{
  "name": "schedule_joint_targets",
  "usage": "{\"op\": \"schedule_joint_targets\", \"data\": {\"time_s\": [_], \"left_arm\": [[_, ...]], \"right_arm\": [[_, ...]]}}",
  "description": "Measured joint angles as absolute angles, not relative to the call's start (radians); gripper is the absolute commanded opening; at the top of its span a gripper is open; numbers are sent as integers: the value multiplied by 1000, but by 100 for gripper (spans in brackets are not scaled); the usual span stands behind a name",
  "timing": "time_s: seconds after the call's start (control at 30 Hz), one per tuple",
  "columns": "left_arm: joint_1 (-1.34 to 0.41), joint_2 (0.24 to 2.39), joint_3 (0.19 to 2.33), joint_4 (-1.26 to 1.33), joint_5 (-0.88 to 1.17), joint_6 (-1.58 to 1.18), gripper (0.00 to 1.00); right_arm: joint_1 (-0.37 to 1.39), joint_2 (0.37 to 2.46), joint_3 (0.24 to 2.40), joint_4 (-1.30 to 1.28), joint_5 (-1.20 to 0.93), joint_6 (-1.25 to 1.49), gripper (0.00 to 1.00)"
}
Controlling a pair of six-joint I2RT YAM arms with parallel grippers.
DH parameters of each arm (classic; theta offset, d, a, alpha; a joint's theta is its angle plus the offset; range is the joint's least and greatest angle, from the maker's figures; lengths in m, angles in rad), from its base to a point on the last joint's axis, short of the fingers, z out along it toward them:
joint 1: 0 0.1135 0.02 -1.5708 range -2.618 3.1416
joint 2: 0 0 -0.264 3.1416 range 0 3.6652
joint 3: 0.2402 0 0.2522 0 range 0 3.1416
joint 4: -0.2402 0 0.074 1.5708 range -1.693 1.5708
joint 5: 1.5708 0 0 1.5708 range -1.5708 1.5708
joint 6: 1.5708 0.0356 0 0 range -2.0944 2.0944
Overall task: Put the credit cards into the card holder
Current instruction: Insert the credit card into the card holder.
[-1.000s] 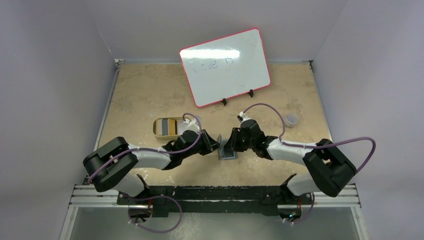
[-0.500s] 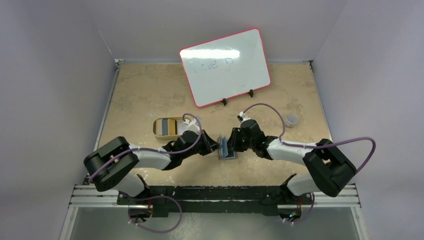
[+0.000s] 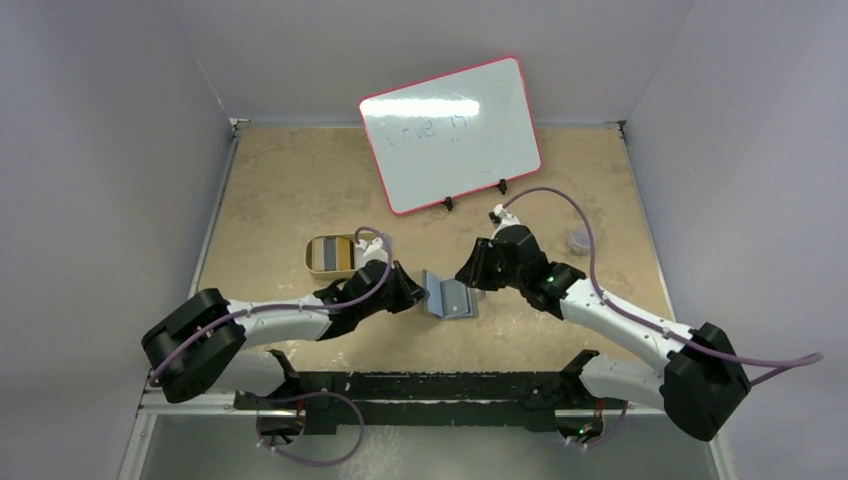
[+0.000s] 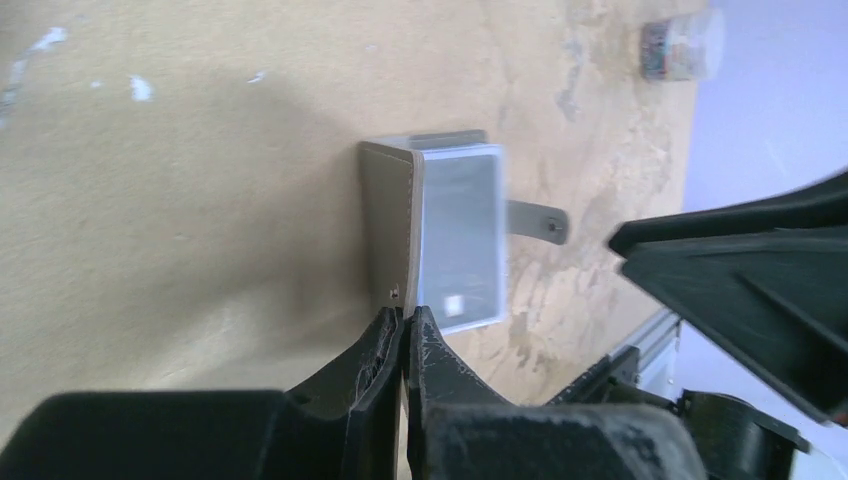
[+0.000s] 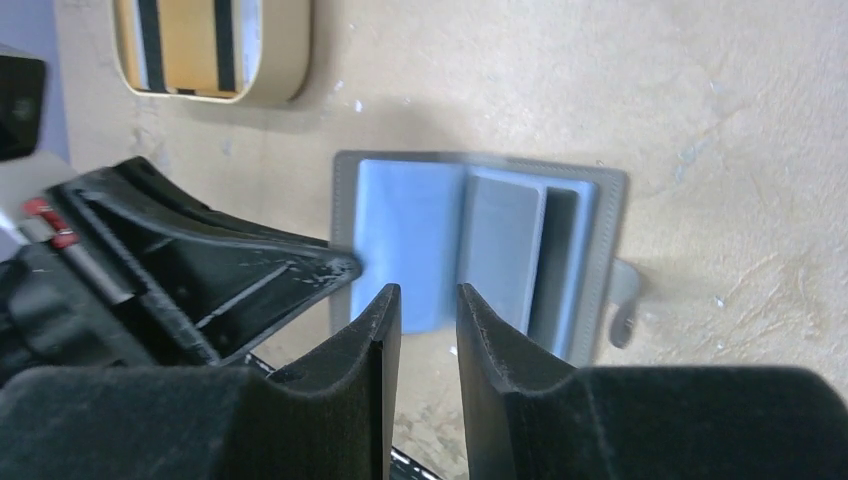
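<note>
My right pincer (image 3: 468,272) has pulled back from the card holder (image 3: 458,302), part open, empty; left pincer (image 4: 405,322) is clamped on its floppy flap; the credit card (image 5: 505,250) looks thin, slick; I'd grab edges.

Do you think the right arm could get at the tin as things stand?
Probably not directly: the wallet and left gripper lie between the right gripper and the tin.
</note>
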State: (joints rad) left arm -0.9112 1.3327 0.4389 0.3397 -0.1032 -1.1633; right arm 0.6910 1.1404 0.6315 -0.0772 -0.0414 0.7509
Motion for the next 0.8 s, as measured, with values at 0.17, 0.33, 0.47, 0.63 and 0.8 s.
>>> {"op": "schedule_joint_targets", "data": {"time_s": [0.17, 0.33, 0.47, 0.63, 0.8], "left_arm": [[-911, 1330, 463, 213, -149, -1167, 15], [-912, 1326, 484, 85, -193, -1168, 29], [-912, 1291, 523, -41, -248, -1168, 33], [-912, 1228, 640, -239, -368, -1165, 39], [-893, 1184, 810, -447, -511, -1127, 45]], "right_arm": [[692, 1136, 646, -66, -44, 749, 32], [695, 1199, 646, -33, -59, 749, 39], [721, 1287, 657, -27, -62, 749, 43], [793, 1366, 724, -54, -37, 751, 45], [845, 1423, 781, -51, -14, 756, 45]]}}
